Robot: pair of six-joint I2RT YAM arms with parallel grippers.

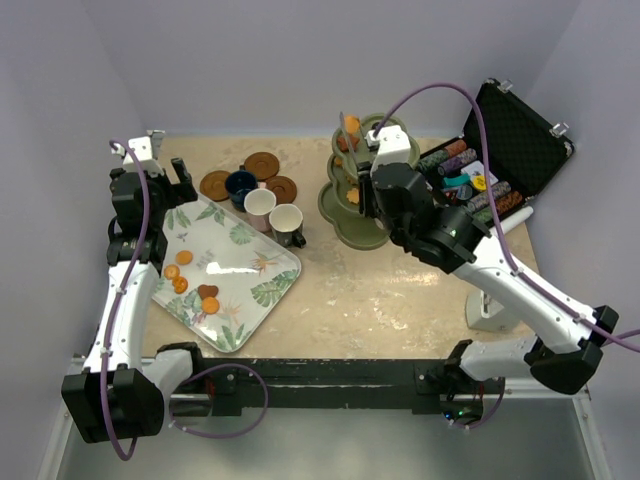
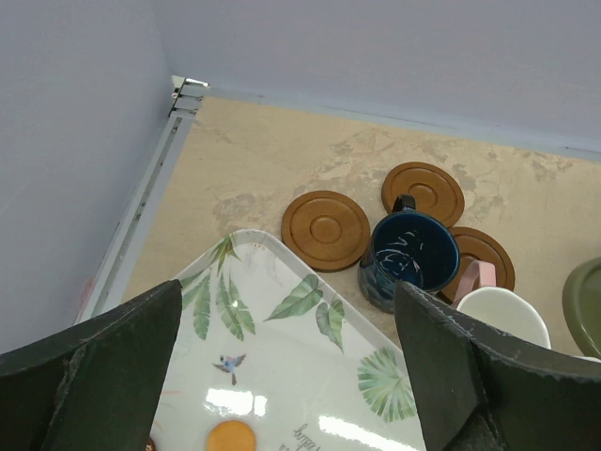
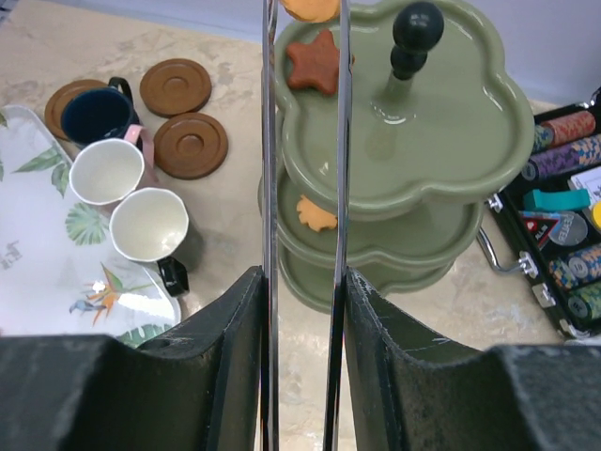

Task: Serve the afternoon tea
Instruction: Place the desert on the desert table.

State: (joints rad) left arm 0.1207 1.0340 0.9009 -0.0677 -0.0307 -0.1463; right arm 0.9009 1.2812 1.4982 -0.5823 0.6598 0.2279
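We are loading the stand. The right jaws are partly closed on metal tongs, whose tips pinch an orange biscuit above the top tier of the olive-green stand, just beside a brown star biscuit. The stand sits toward the far edge of the surface. The left jaws gape wide, holding nothing, over the tray. Next, we judge, the tongs should ease open so the biscuit drops clear of the centre post.

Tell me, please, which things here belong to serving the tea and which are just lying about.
For the tea: biscuits, three cups, three saucers, green tiered stand, tongs, leaf-patterned tray.
Lying about: black case of poker chips.
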